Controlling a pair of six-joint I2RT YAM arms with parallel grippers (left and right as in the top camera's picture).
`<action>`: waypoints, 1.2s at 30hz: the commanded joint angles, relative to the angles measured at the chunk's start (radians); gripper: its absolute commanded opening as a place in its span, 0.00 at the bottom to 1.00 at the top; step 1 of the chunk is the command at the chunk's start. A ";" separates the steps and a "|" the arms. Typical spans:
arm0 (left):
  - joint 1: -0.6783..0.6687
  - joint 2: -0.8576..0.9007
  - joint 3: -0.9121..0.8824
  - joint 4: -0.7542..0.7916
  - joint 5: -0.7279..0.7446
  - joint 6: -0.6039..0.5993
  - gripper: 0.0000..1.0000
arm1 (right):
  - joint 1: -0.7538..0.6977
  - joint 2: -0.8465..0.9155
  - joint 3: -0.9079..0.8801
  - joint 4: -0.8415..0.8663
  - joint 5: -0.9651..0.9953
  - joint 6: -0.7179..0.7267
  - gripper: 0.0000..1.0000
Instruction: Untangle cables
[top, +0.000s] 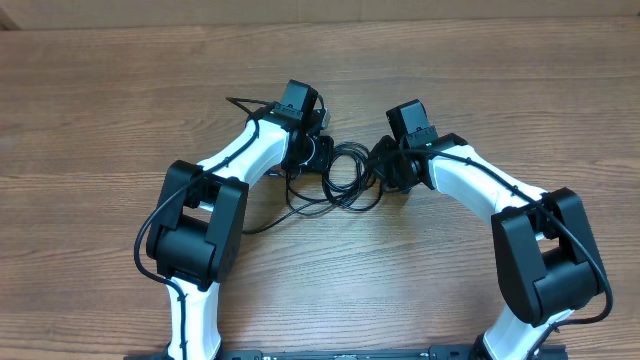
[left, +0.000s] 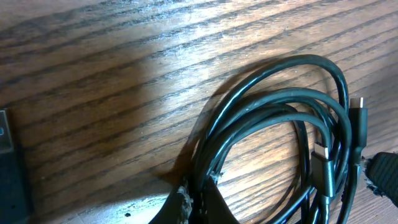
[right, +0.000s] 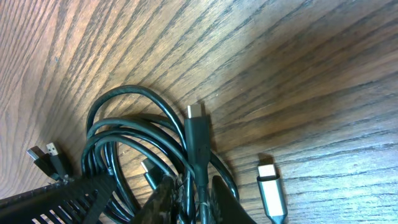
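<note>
A tangle of thin black cables lies in loose loops on the wooden table between my two grippers. My left gripper is at the bundle's left side. In the left wrist view its fingers are shut on several cable strands, with plugs showing at the right. My right gripper is at the bundle's right side. In the right wrist view its fingers are part open around cable strands and the cord of a silver-tipped plug. Another silver plug lies loose to the right.
A thin strand trails off left and toward the front past the left arm. Two small plugs lie at the left of the right wrist view. The wooden table stretches all round the bundle.
</note>
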 joint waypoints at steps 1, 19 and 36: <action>0.005 0.007 -0.002 0.004 0.012 -0.005 0.04 | 0.015 -0.006 -0.003 -0.001 0.000 0.000 0.14; 0.005 0.007 -0.002 0.004 0.012 -0.005 0.04 | 0.075 -0.006 -0.004 -0.050 0.089 0.001 0.10; 0.005 0.007 -0.002 0.004 0.012 -0.005 0.04 | 0.089 -0.006 -0.004 -0.248 -0.058 0.061 0.04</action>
